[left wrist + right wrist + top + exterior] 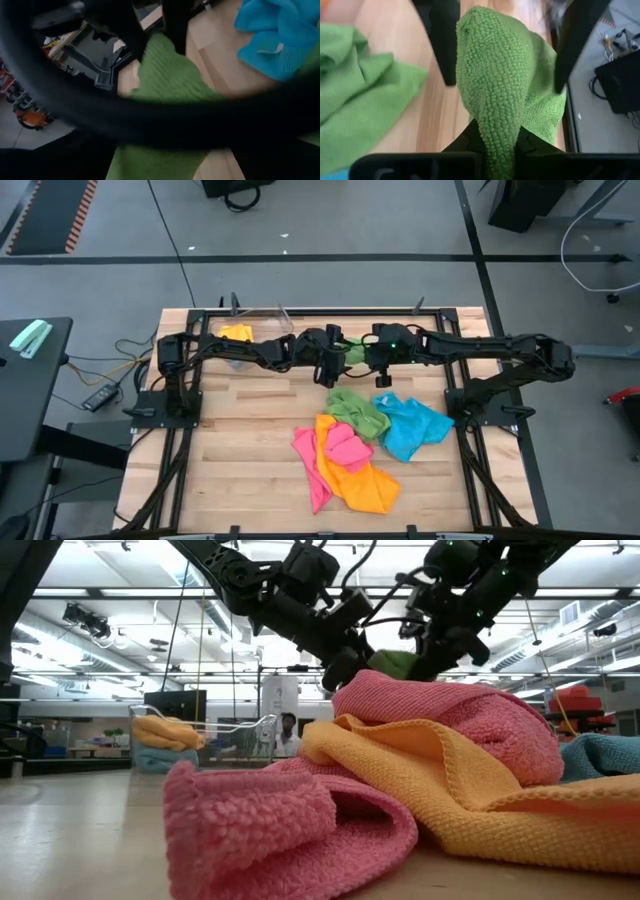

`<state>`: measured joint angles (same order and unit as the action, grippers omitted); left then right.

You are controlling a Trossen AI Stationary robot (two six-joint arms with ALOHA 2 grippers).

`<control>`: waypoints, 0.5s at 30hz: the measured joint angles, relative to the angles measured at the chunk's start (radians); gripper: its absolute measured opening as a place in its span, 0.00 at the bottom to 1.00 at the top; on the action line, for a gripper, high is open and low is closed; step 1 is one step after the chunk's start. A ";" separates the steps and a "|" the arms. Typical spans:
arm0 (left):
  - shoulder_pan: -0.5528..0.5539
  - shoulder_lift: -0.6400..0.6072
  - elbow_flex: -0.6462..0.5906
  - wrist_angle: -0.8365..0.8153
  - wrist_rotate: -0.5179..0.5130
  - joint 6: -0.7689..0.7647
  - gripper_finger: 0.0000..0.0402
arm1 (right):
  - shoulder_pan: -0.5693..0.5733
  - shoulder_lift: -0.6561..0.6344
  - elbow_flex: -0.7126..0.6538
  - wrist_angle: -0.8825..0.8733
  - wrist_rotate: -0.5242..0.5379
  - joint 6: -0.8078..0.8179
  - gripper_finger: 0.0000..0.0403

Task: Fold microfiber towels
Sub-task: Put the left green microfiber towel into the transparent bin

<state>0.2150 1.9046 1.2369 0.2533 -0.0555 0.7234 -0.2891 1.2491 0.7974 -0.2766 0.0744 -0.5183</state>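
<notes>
**A:** How will that green towel (505, 90) handle?

**B:** Light and limp, I judge — a soft looped microfibre that droops wherever it is not held. It has no stiffness, so it will sag and bunch, and the nap probably clings a little to the wood and to the other cloths. Nothing fragile about it.

**A:** Where is it?

**B:** Up in the air behind the heap of towels, toward the clear bin (262, 315). The right hand (497, 142) is closed on a gathered fold of it; the cloth rises out of those fingers in a rounded hump. The left hand (331, 370) is just beside it with its fingers spread wide, holding nothing, the green cloth close before it.

**A:** So where should it take hold?

**B:** At a free corner or hem, away from the pinched fold (a grip mid-cloth only makes a wad). Two corners held apart would let it hang flat.

**A:** And the rest?

**B:** On the wooden surface (240, 440) in front of the raised towel — a second green towel (358, 412) lies crumpled, a blue towel (412, 427) beside it, and orange towel (355, 477) and pink towels (318, 460) overlap in a rumpled heap. None looks folded. A yellow towel (236, 333) sits in the bin.
</notes>
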 joint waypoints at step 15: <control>0.005 0.001 0.000 0.004 0.009 0.047 0.70 | 0.019 -0.037 0.000 0.070 -0.114 0.027 0.11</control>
<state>0.2199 1.9053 1.2369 0.2576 -0.0463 0.7704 -0.2699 1.2118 0.7979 -0.2068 -0.0395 -0.4913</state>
